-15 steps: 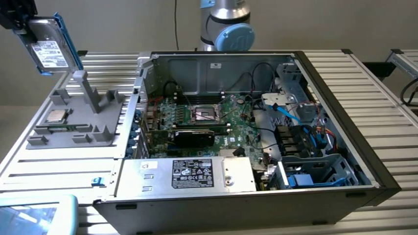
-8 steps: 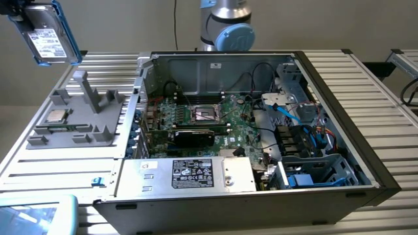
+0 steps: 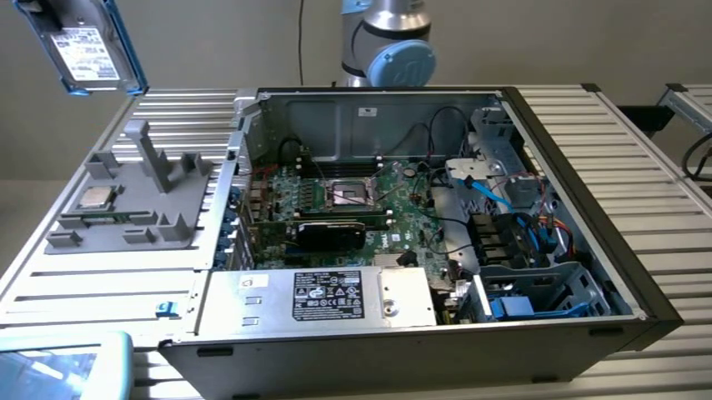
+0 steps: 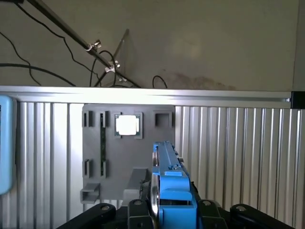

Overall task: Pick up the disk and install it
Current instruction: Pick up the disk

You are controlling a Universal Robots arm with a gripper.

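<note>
Claw (image 4: 172, 212) is clamped on the disk (image 3: 89, 46): the blue carrier is seen edge-on between the 2 black fingers (image 4: 143, 217) in the wrist view. Disk is held high in the air at the far side, on the exterior view's left, tilted, with the white label facing the camera. It hangs clear of the slatted metal table (image 3: 656, 167). Grey fixture block (image 3: 133, 200) is seen beyond the disk in the wrist view, with 1 small square CPU chip (image 3: 95, 198) seated in a pocket. Open PC case (image 3: 589, 275) is laid just beside the fixture, on the exterior view's right, motherboard (image 3: 356, 200) exposed. Silver power supply box (image 3: 323, 296) is set at the near edge of the case, and the drive cage (image 3: 534, 292) at its near right corner. Arm base (image 3: 389, 50) is seen behind the far wall. Disk is well apart from the case, not yet installed
</note>
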